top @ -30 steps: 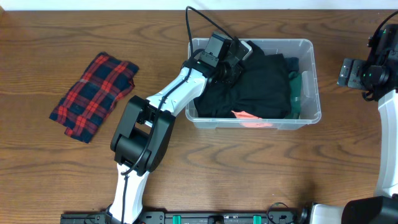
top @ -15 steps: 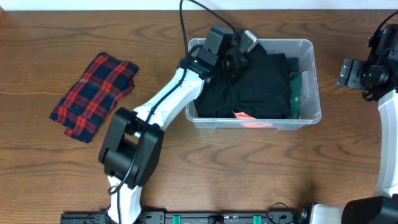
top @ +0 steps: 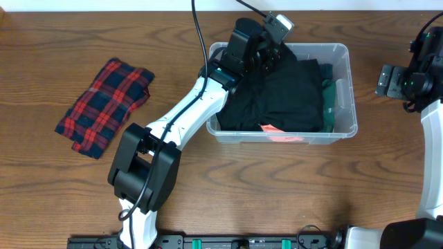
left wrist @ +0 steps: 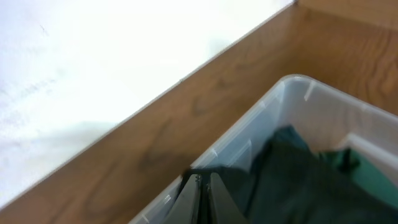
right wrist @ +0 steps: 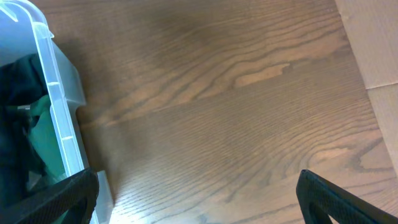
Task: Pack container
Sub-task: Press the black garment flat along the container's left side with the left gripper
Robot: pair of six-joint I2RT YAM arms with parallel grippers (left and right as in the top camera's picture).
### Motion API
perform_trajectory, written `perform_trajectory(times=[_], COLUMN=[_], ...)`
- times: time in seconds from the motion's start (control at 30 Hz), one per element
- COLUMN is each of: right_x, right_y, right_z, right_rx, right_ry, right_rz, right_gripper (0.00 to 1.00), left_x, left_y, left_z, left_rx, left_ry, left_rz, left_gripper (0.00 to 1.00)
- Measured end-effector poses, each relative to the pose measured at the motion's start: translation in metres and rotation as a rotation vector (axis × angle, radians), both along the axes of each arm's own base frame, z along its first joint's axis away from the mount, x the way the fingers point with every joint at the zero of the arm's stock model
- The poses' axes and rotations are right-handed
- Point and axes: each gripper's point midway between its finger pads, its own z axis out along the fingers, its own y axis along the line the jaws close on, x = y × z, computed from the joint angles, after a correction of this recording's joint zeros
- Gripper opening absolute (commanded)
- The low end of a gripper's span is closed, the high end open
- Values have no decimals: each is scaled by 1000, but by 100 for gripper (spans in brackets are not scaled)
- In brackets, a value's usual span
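Left gripper (left wrist: 202, 186) was clenched on the black clothing, and you had it poised over the far left corner of the container (top: 349, 90), which sat mid-table with black clothing (top: 284, 97) and a green garment (top: 331, 104) inside. You looked to be still handling the black clothing. Well apart to the left lay the plaid cloth (top: 104, 104), likely your next load: spread the jaws, swing across, drop onto it. Right gripper (right wrist: 199, 186) hung wide open and empty off the container's right side.

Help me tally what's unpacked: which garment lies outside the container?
The red plaid cloth, on the table left of the container; black garment and green garment lie inside.
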Motion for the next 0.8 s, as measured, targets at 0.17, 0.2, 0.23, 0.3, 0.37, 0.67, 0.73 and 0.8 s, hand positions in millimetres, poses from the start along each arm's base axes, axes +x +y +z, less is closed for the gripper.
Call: perform_trajectory(times=[0.17, 0.2, 0.23, 0.3, 0.37, 0.67, 0.73, 0.8], right_x=[0, 0, 0, 0, 0, 0, 0, 0], right_y=[0, 0, 0, 0, 0, 0, 0, 0], right_z=[0, 0, 0, 0, 0, 0, 0, 0], right_rx=[0, 0, 0, 0, 0, 0, 0, 0], right_ry=[0, 0, 0, 0, 0, 0, 0, 0], right_rz=[0, 0, 0, 0, 0, 0, 0, 0], right_gripper=[99, 99, 99, 99, 99, 99, 99, 99], left_x=[6, 7, 8, 11, 13, 14, 14, 14], left_y=[-3, -3, -4, -6, -7, -3, -3, -3], left_z=[-2, -9, -16, -36, -60, -145, -142, -140], left_rx=[-11, -7, 0, 17, 39, 131, 131, 130], left_ry=[-22, -15, -5, 22, 55, 174, 172, 170], left_rz=[6, 6, 6, 6, 6, 29, 30, 31], left_gripper=[6, 6, 6, 6, 6, 6, 6, 6])
